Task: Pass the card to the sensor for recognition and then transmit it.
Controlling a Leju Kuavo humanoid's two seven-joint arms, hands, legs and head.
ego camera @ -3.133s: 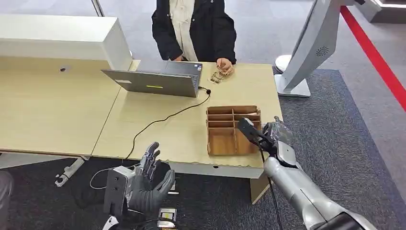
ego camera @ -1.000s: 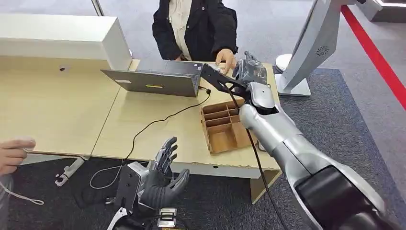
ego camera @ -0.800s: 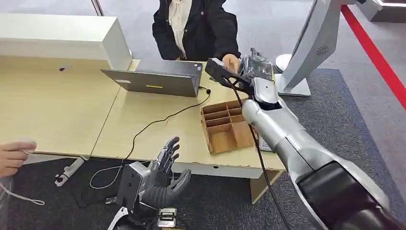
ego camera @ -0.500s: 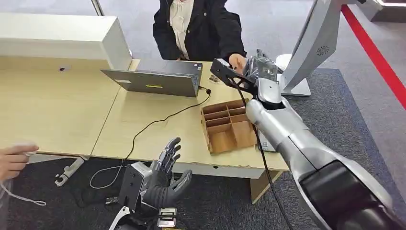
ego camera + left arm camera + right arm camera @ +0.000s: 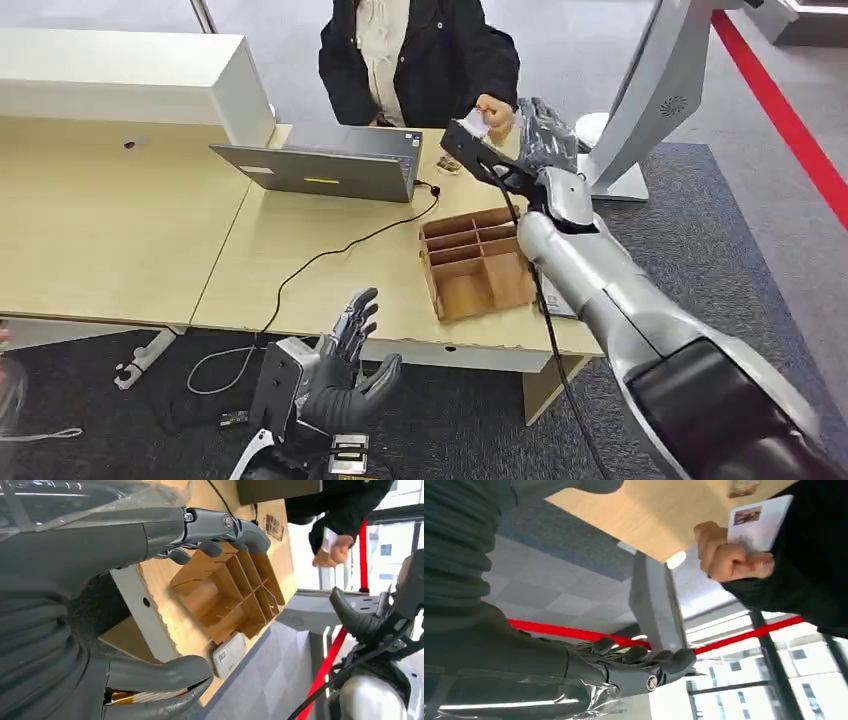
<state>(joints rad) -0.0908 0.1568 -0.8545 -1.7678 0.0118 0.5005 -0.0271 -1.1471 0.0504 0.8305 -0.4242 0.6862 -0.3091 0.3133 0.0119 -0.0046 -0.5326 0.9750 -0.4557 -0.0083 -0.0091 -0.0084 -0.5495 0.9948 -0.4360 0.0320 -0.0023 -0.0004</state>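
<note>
Reaching far across the tabletop (image 5: 300, 250), right hand (image 5: 540, 125) raised beside the person's hand (image 5: 495, 110), fingers (image 5: 644, 657) spread and holding nothing. Card (image 5: 756, 522) pinched in that person's hand, standing roughly on edge, apart from the right hand's fingers and just off toward the laptop (image 5: 320, 170) side of them. Clearly nearer than the left hand (image 5: 340, 375), which is held up before the tabletop's near edge, fingers (image 5: 225, 527) spread and empty. Handover looks done, judging by where the card sits. Divided wooden tray (image 5: 478, 262) below the right forearm; small white device (image 5: 227, 655), perhaps the sensor, beside the tray at the near edge. Black cable (image 5: 340, 250) running from the laptop over the edge. Tilted grey stand (image 5: 650, 90) close behind the right hand, the one thing to mind on withdrawal.
</note>
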